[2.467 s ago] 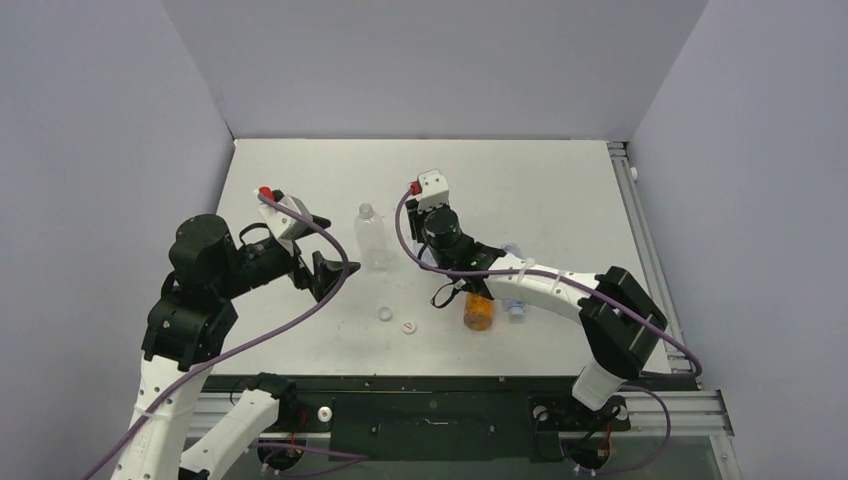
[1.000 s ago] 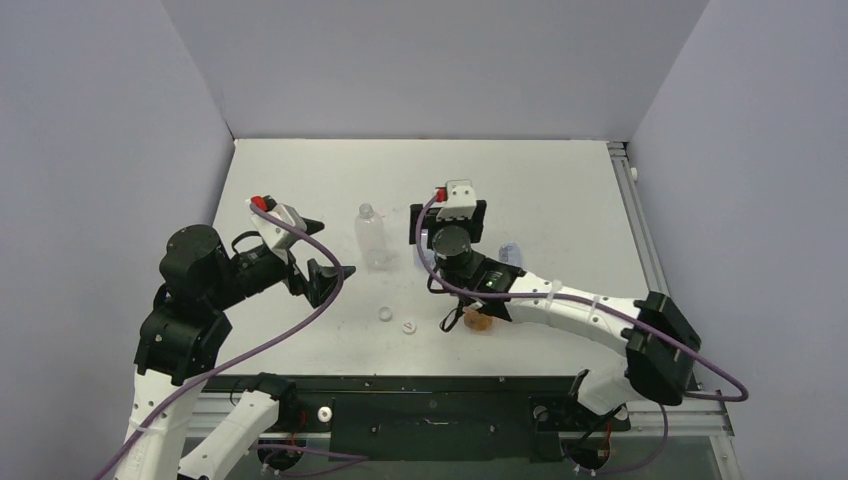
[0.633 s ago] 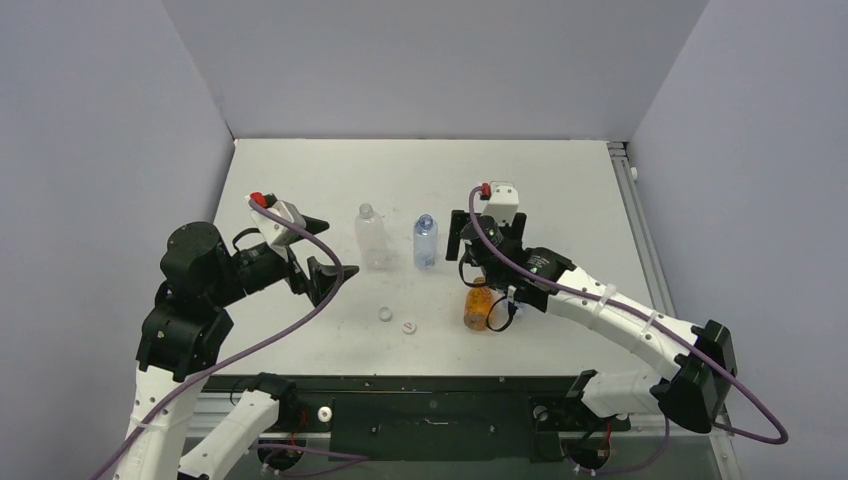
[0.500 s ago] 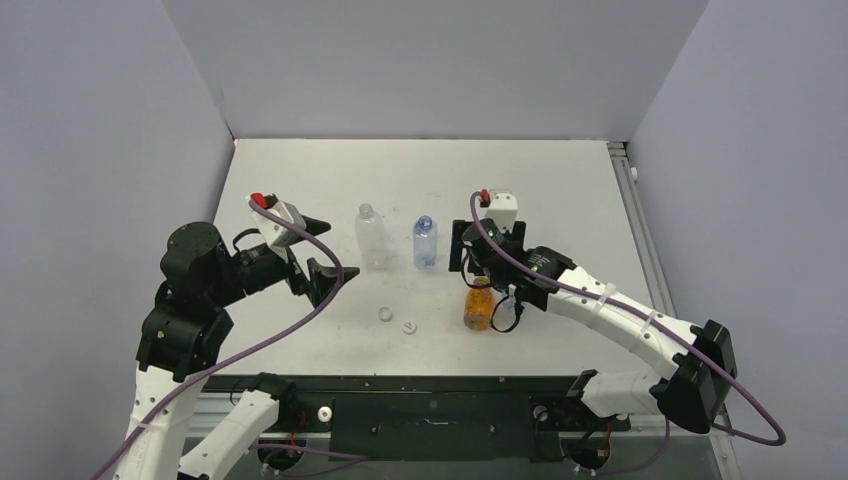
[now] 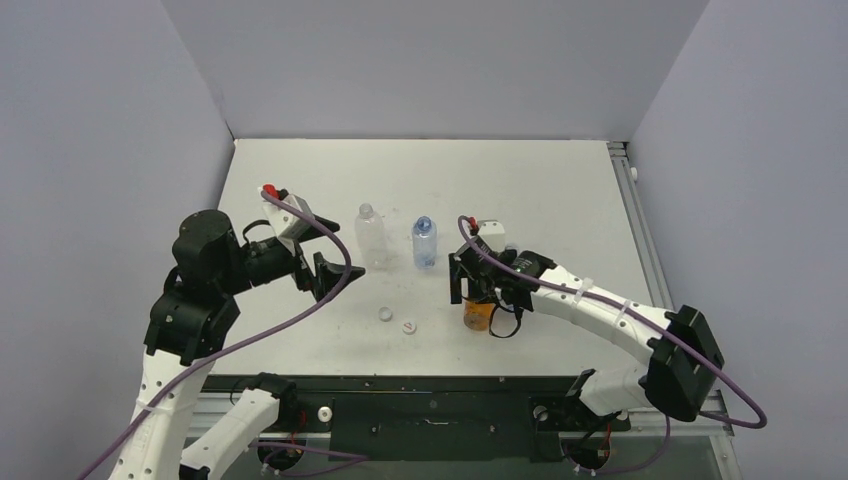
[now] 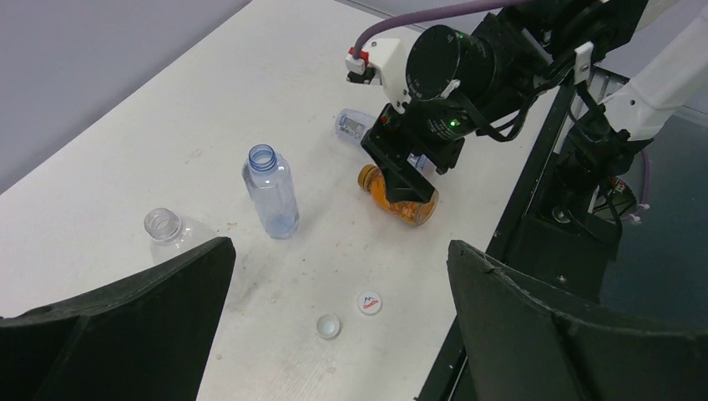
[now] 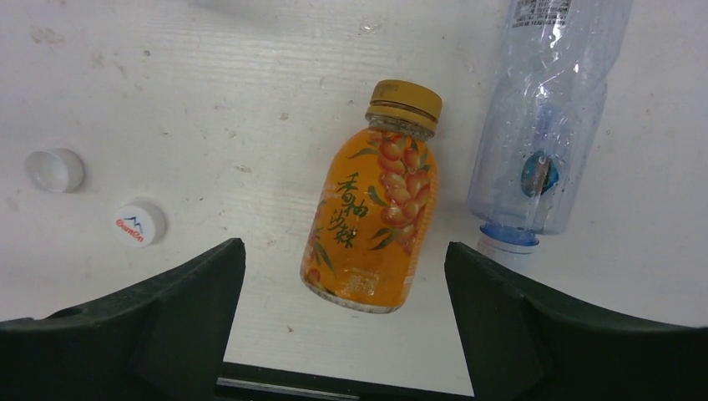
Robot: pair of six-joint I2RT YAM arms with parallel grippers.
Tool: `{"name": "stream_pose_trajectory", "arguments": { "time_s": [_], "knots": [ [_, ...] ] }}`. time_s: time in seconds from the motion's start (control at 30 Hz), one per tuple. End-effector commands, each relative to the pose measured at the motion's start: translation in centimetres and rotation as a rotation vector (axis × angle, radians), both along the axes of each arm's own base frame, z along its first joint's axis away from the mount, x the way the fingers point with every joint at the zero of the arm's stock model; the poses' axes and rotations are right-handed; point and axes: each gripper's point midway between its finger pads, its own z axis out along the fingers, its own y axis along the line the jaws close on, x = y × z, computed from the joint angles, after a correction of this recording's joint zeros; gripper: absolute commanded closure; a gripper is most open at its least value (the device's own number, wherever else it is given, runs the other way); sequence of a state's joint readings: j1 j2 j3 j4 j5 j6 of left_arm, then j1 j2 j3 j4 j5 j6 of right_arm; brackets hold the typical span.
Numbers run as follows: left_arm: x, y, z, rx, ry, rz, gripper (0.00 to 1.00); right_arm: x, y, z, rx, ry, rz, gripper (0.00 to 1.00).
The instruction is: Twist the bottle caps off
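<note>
White table (image 5: pixel 560 180), grey walls, from above: 2 uncapped bottles (image 5: pixel 371 238) stand mid-table, the left gripper (image 5: pixel 338 250) gapes empty beside them, and the right gripper (image 5: pixel 476 292) hangs over the orange bottle (image 5: pixel 479 314) toward the near edge. From the left wrist, 2 loose caps (image 6: pixel 368 302) lie by that edge. From the right wrist, wide, empty jaws straddle the orange bottle, lying down with its gold cap (image 7: pixel 406 100) on, just beside a capped clear bottle (image 7: pixel 543 117); closing on that round side could roll it or knock the neighbour.
</note>
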State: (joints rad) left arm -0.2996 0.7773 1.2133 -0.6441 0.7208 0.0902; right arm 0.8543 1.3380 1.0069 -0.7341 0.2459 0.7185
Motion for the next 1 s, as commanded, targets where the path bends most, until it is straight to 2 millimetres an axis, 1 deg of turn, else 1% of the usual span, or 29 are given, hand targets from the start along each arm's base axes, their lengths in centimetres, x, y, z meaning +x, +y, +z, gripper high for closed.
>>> {"name": "stream_pose_trajectory", "arguments": {
  "time_s": [0.0,0.03,0.07,0.1,0.13,0.17,0.37,0.43,0.47,0.5,0.53,0.57,0.6,0.63,0.67,0.7,0.73,0.77,0.8,0.83,0.87,0.9,0.93,0.97],
  "knots": [
    [-0.7,-0.4,1.7,-0.029,-0.031,-0.040,0.03,1.2,-0.7,-2.7,-0.023,0.013,-0.075,0.16],
    [-0.7,-0.5,1.7,-0.034,-0.029,-0.043,0.03,1.7,-0.7,-3.6,-0.017,0.011,-0.090,0.17],
    [-0.8,-0.6,1.6,-0.035,-0.022,-0.052,0.03,2.2,-0.6,-4.0,-0.007,0.002,-0.107,0.17],
    [-0.9,-0.7,1.5,-0.036,-0.017,-0.056,0.03,2.2,-0.9,-5.0,-0.024,0.018,-0.113,0.18],
    [-0.9,-0.7,1.4,-0.036,-0.015,-0.060,0.03,2.5,-0.7,-5.3,-0.017,0.014,-0.118,0.19],
    [-0.9,-0.7,1.3,-0.035,-0.010,-0.061,0.03,2.4,-0.8,-6.2,-0.032,0.029,-0.120,0.19],
    [-1.2,-0.9,1.1,-0.028,0.005,-0.073,0.03,3.2,-0.1,-8.5,-0.025,0.052,-0.134,0.24],
    [-1.3,-0.9,1.0,-0.021,0.003,-0.080,0.03,3.4,0.0,-8.9,-0.018,0.051,-0.141,0.29],
    [-1.4,-0.9,0.9,-0.017,0.004,-0.084,0.03,3.5,0.1,-9.0,-0.010,0.046,-0.146,0.34],
    [-1.5,-0.9,0.8,-0.016,0.006,-0.091,0.03,3.6,0.1,-9.0,0.003,0.042,-0.155,0.37],
    [-1.5,-1.0,0.7,-0.014,0.010,-0.096,0.03,3.6,0.1,-9.0,0.014,0.036,-0.160,0.44],
    [-1.6,-1.1,0.7,-0.014,0.013,-0.102,0.03,3.8,0.2,-8.5,0.034,0.021,-0.169,0.47],
    [-1.6,-1.1,0.6,-0.013,0.018,-0.108,0.03,3.9,0.2,-8.3,0.043,0.010,-0.174,0.53],
    [-1.7,-1.2,0.7,-0.015,0.018,-0.116,0.03,4.2,0.2,-7.2,0.064,-0.021,-0.182,0.55],
    [-1.7,-1.3,0.7,-0.018,0.022,-0.121,0.03,4.5,0.2,-5.7,0.095,-0.059,-0.186,0.60],
    [-1.8,-1.5,0.9,-0.023,0.016,-0.130,0.03,4.8,0.0,-4.8,0.101,-0.088,-0.194,0.62],
    [-1.8,-1.6,1.0,-0.029,0.026,-0.137,0.03,5.1,0.0,-2.7,0.137,-0.135,-0.199,0.64],
    [-1.9,-1.8,1.4,-0.039,0.019,-0.148,0.03,5.3,-0.4,-1.6,0.140,-0.170,-0.206,0.66],
    [-1.9,-2.0,1.4,-0.049,0.038,-0.154,0.03,5.7,-0.2,1.3,0.195,-0.230,-0.207,0.67],
    [-2.0,-2.2,1.9,-0.061,0.033,-0.170,0.03,5.8,-0.5,2.9,0.208,-0.273,-0.207,0.68],
    [-2.0,-2.5,2.2,-0.072,0.045,-0.180,0.03,5.9,-0.4,6.2,0.263,-0.342,-0.199,0.69],
    [-2.2,-2.8,2.7,-0.091,0.045,-0.201,0.03,5.8,-0.4,8.2,0.291,-0.394,-0.195,0.69],
    [-2.4,-3.1,3.0,-0.116,0.077,-0.212,0.03,5.7,-0.7,12.0,0.340,-0.483,-0.185,0.69],
    [-2.4,-3.5,3.7,-0.137,0.062,-0.227,0.03,5.4,0.1,14.8,0.397,-0.543,-0.160,0.69]
  ]
}}
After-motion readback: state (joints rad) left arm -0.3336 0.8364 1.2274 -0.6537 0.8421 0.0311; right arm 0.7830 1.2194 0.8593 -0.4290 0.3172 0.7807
